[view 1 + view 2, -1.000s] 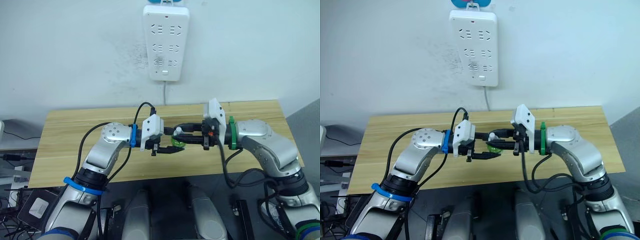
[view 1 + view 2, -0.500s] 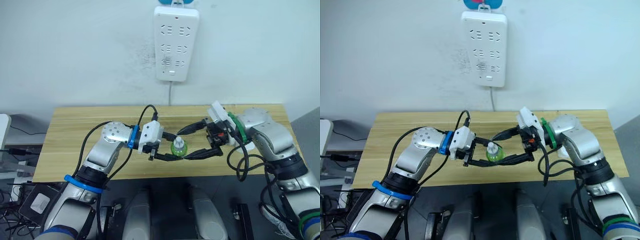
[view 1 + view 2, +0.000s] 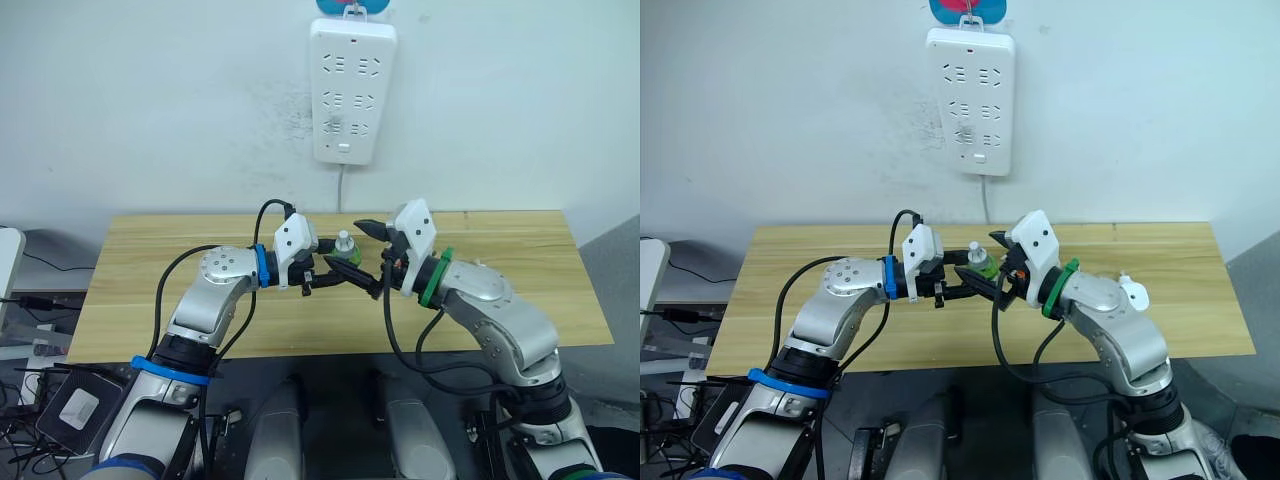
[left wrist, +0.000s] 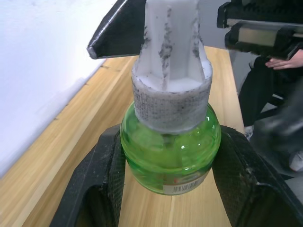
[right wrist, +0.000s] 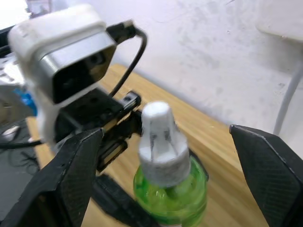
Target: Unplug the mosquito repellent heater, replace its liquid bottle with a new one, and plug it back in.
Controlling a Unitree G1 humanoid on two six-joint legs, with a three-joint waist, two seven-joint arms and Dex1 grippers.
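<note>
The liquid bottle (image 3: 345, 247) is round green glass with a white cap. It stands upright above the middle of the table, with my left gripper (image 3: 343, 258) shut on its green belly, one pad (image 4: 106, 165) on each side. My right gripper (image 3: 365, 258) faces it from the right and is open, its fingers (image 5: 78, 165) spread wide on either side of the bottle without touching it. A small white rounded unit (image 3: 1132, 292), apparently the mosquito repellent heater, lies on the table, partly hidden behind my right forearm.
A long white power strip (image 3: 352, 90) hangs on the wall above the table, and its cord runs down behind the light wooden table (image 3: 150, 260). Cables and a box lie on the floor at the left.
My right gripper has let go of the bottle and opened wide. The left gripper has carried the bottle slightly back toward the wall. The camera has also shifted.
</note>
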